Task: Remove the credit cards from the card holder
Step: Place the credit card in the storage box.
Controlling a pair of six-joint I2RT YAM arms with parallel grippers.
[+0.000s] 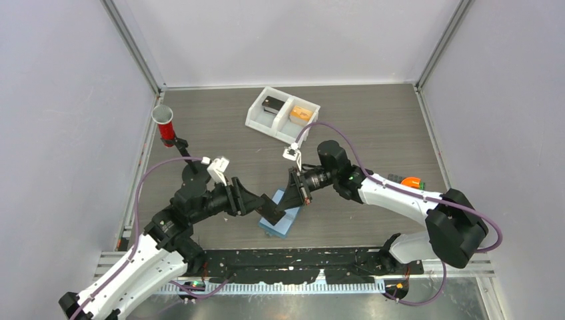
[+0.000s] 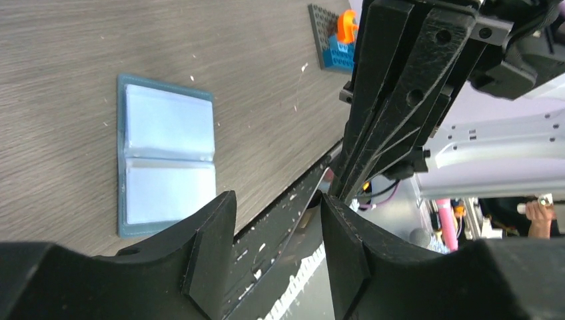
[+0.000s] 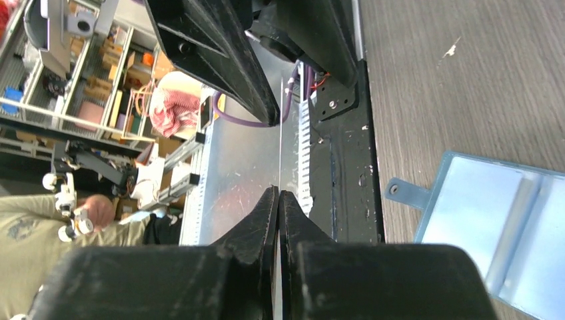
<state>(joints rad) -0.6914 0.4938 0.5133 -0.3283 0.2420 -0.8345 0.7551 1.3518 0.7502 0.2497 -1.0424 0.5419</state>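
Pinching a credit card point(image 3: 280, 133) edge-on, the right gripper point(image 3: 279, 195) is clamped tight on it and holds it in the air, clear of the table point(image 2: 80, 40). The left gripper point(image 2: 276, 207) stands wide, one finger on either side of the card's far end. That looks like a handover or a steadying. The card holder point(image 2: 166, 160) lies open and flat on the table just below, and its pale sleeves look empty.

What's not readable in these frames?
- Right wrist: the card in the shut right claw is edge-on, a thin line; one or several, cannot tell. The card holder is cut by the frame edge.
- Left wrist: holder sleeves pale; any card inside, unclear.
- Top view: left claw and right claw partly cover the holder; white tray contents too small.
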